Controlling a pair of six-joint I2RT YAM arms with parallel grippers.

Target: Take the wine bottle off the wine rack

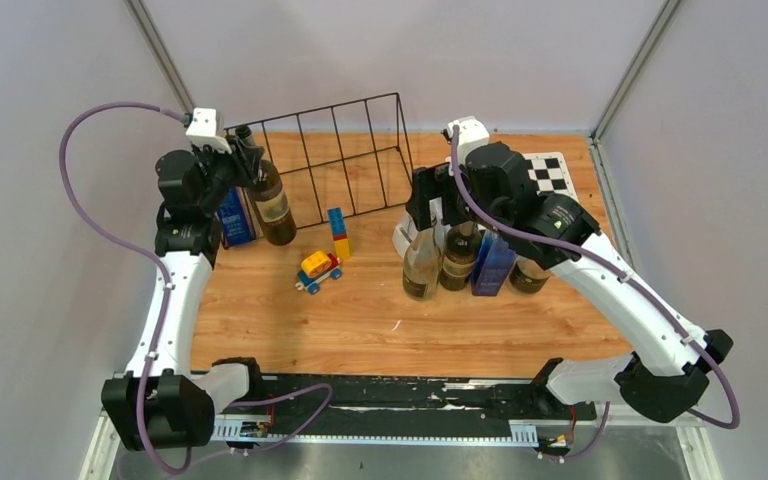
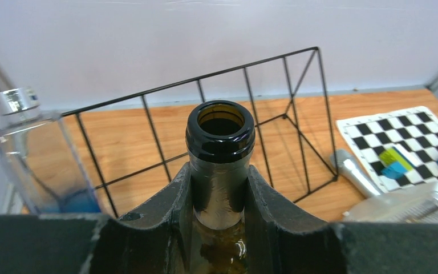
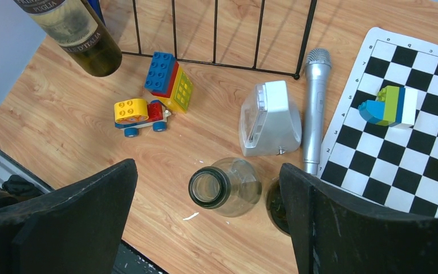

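Clamping wine bottle [image 2: 220, 131] neck, left tool [image 2: 219, 197]; right tool [image 3: 208, 200] spread wide above clear bottle [image 3: 231, 188].

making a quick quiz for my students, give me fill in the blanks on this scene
The left gripper grips the wine bottle by its ____.
The right gripper hangs ____ above a clear bottle.
The wine rack is made of black ____.
The silver microphone lies beside the ____ mat.
Missing: neck; open; wire; chessboard
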